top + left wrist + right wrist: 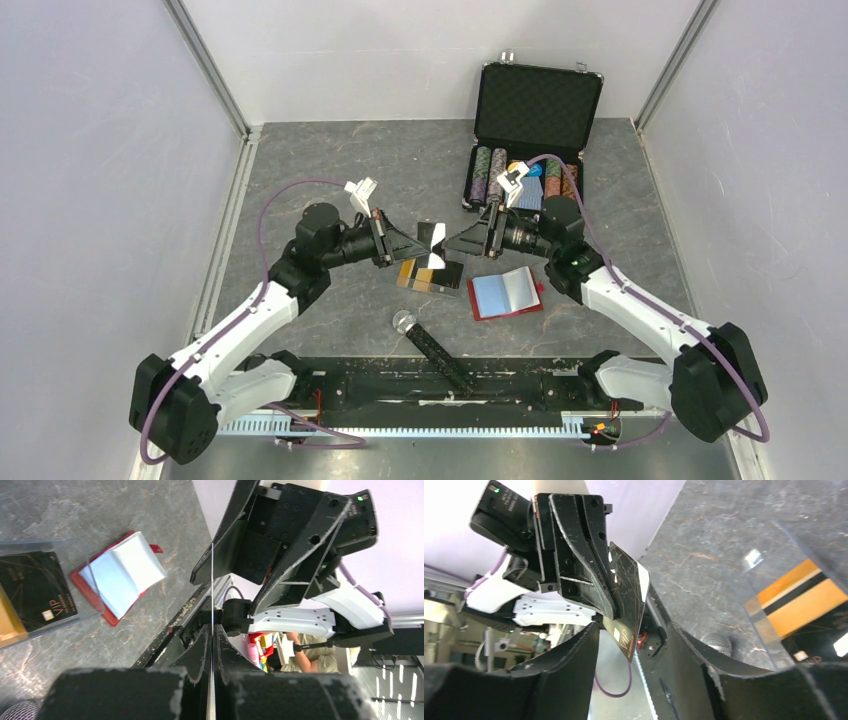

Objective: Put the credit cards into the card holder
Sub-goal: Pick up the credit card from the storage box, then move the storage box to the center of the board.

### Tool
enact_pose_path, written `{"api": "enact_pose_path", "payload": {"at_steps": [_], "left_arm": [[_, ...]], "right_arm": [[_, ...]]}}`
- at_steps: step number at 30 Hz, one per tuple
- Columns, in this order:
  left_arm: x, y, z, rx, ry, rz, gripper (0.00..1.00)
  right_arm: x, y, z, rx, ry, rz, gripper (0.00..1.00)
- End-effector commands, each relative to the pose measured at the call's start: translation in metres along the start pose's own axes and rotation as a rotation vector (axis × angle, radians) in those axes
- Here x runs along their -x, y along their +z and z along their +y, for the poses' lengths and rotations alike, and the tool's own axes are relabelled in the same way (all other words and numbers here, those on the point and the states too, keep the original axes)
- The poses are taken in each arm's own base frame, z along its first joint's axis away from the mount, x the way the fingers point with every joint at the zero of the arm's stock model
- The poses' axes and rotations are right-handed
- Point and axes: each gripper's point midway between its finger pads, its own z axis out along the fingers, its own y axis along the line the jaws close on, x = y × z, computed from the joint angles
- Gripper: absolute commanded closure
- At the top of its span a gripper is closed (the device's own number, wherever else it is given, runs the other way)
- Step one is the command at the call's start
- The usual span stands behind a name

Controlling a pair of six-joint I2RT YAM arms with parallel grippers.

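At the left, the left pincer (408, 243) is clenched on one black card (436, 245). It holds the card in the air over the counter (320, 160), turned on its edge, so from the left wrist it shows only as a thin line. Close by, on the counter, lies the clear case (87, 570) with the other credit cards (37, 592) flat inside, one black and one orange-gold.

Next comes the right pincer (455, 242), which faces the left one. It is released: its fingers stand apart on both sides of the free end of the black card. I cannot see that either of them presses on it.

More to the right, the card holder (505, 293) lies open on the counter with its blue-grey sleeves upward. I see no card in it. Behind it stands the open poker-chip case (535, 130).

I judge the card to be very light, thin and rather stiff, with glossy faces that can slip between the pads. The best hold is across the two flat faces, near one short end, so the other end is free to enter a sleeve. The holder looks soft and light. I think it may slide or fold shut when a card pushes into it.
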Motion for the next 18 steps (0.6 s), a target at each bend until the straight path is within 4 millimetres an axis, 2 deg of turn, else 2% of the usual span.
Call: {"api": "enact_pose_path", "payload": {"at_steps": [1,5,7,9,11,13,14,16,18], "left_arm": [[0.002,-0.003,-0.027,-0.120,-0.013,-0.007,0.98],[0.000,-0.003,-0.024,-0.119,-0.020,0.002,0.97],[-0.003,-0.002,-0.021,-0.117,-0.026,0.013,0.96],[-0.005,0.000,-0.019,-0.115,-0.030,0.022,0.88],[-0.006,0.001,-0.016,-0.108,-0.035,0.026,0.74],[-0.006,0.004,-0.010,-0.087,-0.046,0.029,0.59],[-0.007,0.006,-0.003,-0.062,-0.054,0.034,0.55],[-0.009,0.010,0.013,0.013,-0.066,0.048,0.52],[-0.012,0.016,0.030,0.101,-0.069,0.067,0.53]], "right_arm": [[0.000,0.002,0.027,0.147,0.013,0.002,0.48],[-0.002,0.007,0.033,0.187,0.032,0.015,0.70],[-0.003,0.010,0.036,0.201,0.031,0.022,0.86],[-0.003,0.011,0.037,0.202,0.024,0.023,1.00],[-0.004,0.011,0.032,0.176,0.017,0.024,1.00],[-0.003,0.011,0.018,0.097,0.005,0.029,1.00],[-0.003,0.010,0.006,0.033,-0.013,0.031,1.00],[0.000,0.003,-0.019,-0.111,-0.026,0.028,1.00],[0.009,-0.014,-0.045,-0.254,-0.036,0.008,1.00]]}}
